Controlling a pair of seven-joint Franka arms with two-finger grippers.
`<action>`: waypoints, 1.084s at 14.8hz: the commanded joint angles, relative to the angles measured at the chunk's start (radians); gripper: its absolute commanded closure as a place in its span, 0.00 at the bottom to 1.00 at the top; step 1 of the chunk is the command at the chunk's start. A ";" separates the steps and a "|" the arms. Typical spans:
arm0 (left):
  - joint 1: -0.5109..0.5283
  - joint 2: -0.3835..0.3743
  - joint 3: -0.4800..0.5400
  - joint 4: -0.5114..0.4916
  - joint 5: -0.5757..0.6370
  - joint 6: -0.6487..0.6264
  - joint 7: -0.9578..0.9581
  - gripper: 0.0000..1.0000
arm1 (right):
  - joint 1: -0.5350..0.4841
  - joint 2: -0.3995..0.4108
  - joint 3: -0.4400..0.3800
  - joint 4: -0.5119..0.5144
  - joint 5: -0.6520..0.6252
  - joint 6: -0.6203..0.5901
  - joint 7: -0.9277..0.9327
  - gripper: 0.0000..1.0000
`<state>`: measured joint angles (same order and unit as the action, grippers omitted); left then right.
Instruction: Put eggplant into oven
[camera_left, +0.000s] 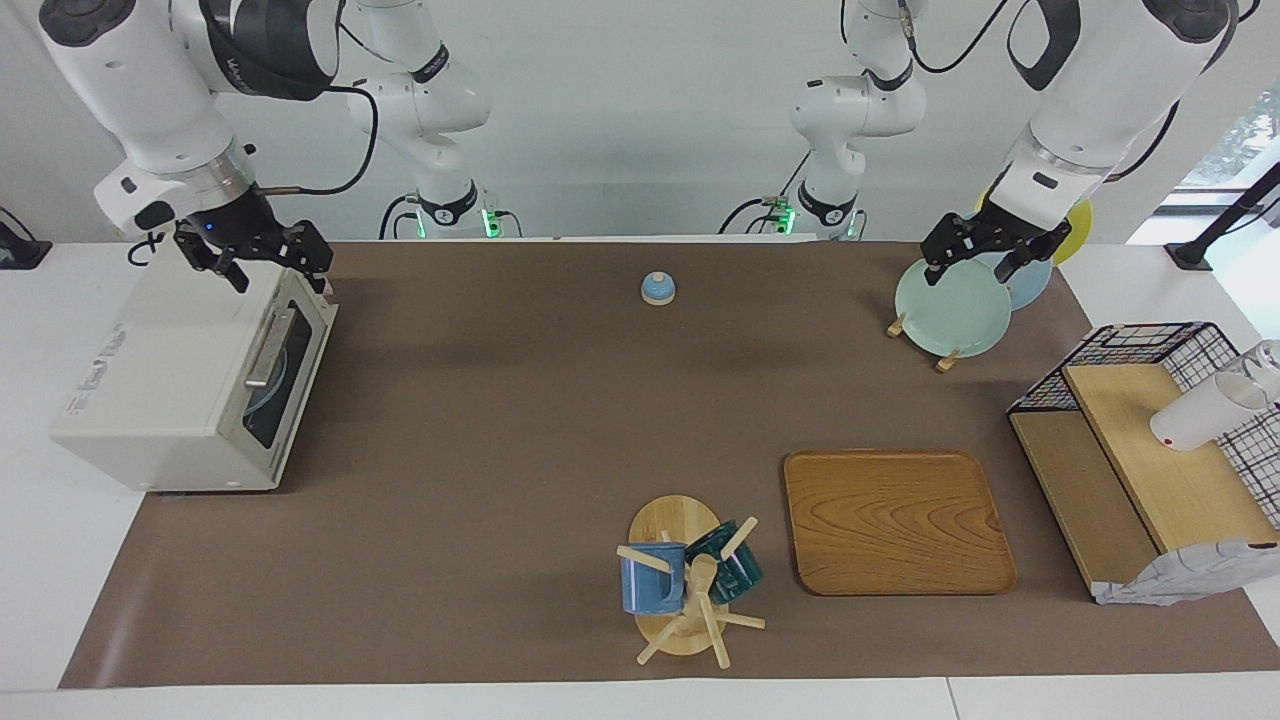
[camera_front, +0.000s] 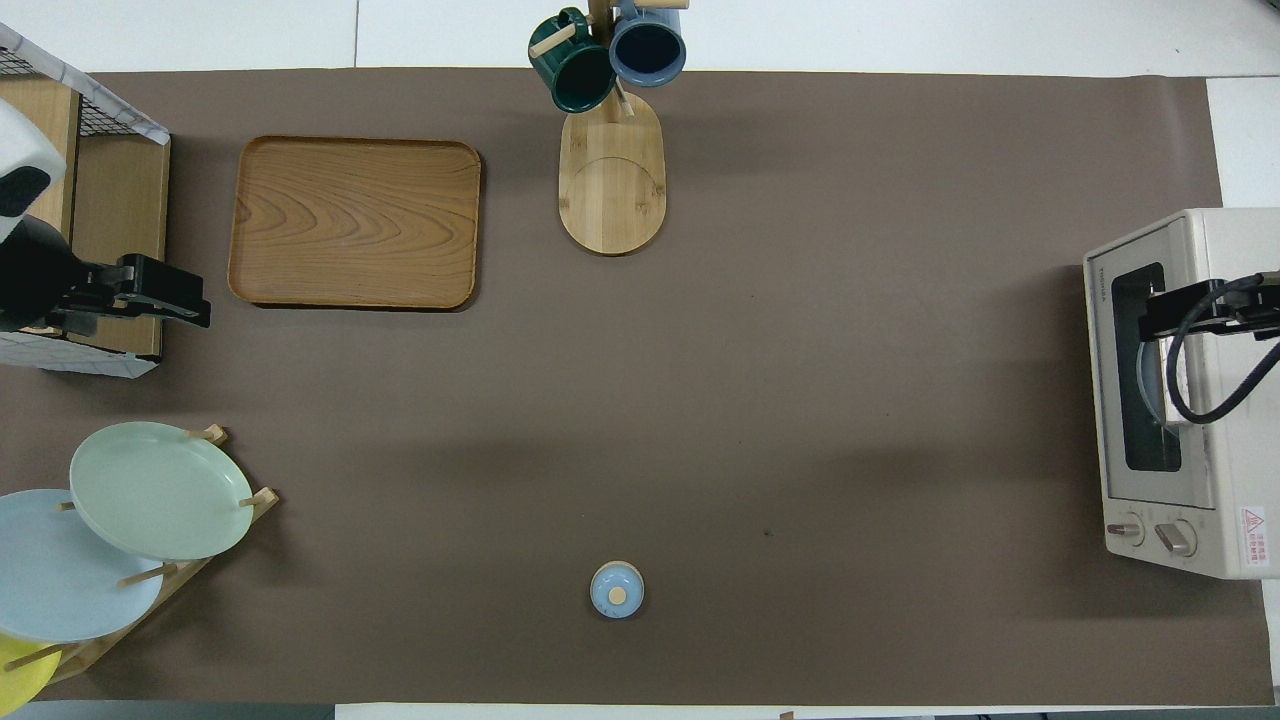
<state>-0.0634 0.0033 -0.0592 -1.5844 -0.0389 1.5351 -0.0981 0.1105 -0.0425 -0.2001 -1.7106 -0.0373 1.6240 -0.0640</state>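
Hovering over the top front edge of the oven, the right gripper hangs above the closed glass door, its fingers spread apart and holding nothing. The oven sits at the right arm's end of the table, door shut, bar handle across the glass. The left gripper waits near a rack of plates at the left arm's end, its fingers also parted and empty. Between them a small blue lidded pot sits near the robots; a wooden tray and a mug stand lie farther out, and a wire basket with wooden shelves stands beside the tray. No eggplant shows in either view; it may already be inside the oven, but the dark glass does not let that be told. An eggplant would likely be light, firm and glossy, so slippery; a grasp across its middle seems safest.
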 joint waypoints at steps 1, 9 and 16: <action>0.013 -0.003 -0.011 0.001 -0.006 -0.009 -0.009 0.00 | -0.017 -0.013 -0.004 -0.011 0.028 0.007 -0.020 0.00; 0.013 -0.002 -0.011 0.001 -0.006 -0.009 -0.009 0.00 | -0.020 -0.014 0.001 -0.006 0.033 0.001 -0.019 0.00; 0.013 -0.003 -0.011 0.001 -0.006 -0.010 -0.009 0.00 | -0.014 -0.011 0.004 -0.004 0.017 0.013 -0.026 0.00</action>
<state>-0.0632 0.0033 -0.0593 -1.5844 -0.0389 1.5351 -0.0981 0.1016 -0.0445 -0.2011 -1.7078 -0.0373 1.6278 -0.0650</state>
